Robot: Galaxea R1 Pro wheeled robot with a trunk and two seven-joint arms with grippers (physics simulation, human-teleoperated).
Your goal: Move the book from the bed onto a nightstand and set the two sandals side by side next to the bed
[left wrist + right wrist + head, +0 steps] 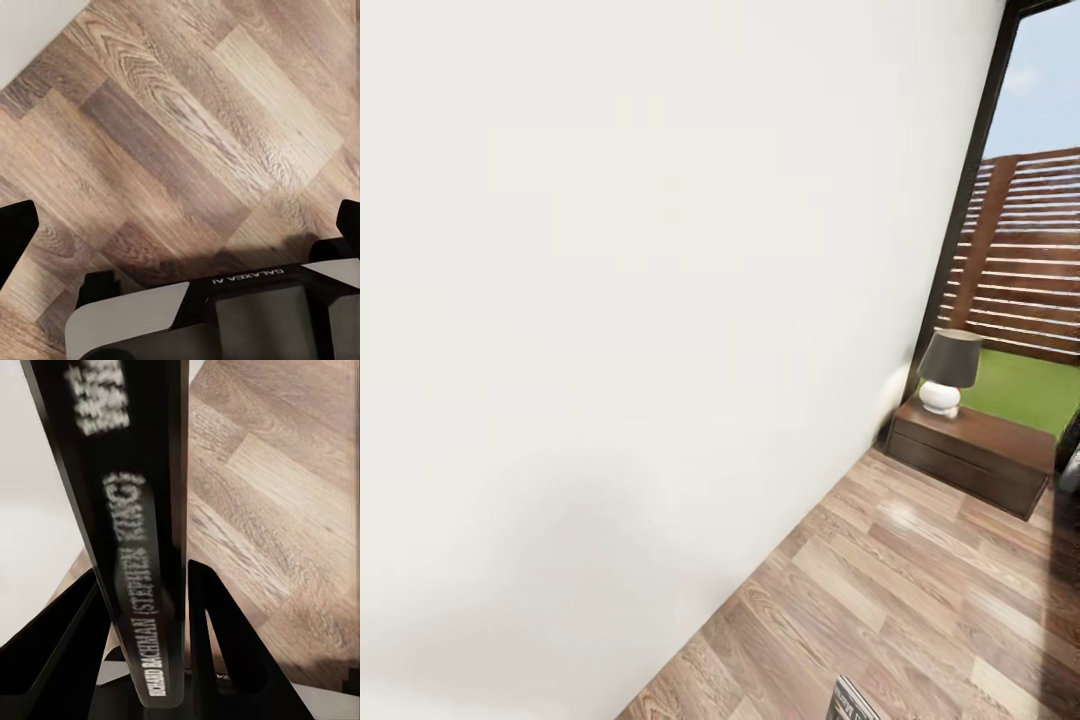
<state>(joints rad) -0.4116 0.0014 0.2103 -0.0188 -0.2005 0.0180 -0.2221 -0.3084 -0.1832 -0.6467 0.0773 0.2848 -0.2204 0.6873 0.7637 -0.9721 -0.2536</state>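
The book [127,510] stands on edge between the fingers of my right gripper [146,615], which is shut on it; its dark spine with white lettering faces the camera. A corner of the book [852,702] also peeks in at the bottom of the head view. The nightstand [972,455], low and dark brown with drawers, stands against the white wall ahead to the right. My left gripper [180,225] is open over bare wood floor, holding nothing. The bed and the sandals are out of view.
A white lamp with a dark shade [947,372] sits on the nightstand's left part. A white wall [610,350] runs close along my left. A dark-framed window [970,190] behind the nightstand looks onto a wooden fence. Wood-plank floor [900,600] lies between me and the nightstand.
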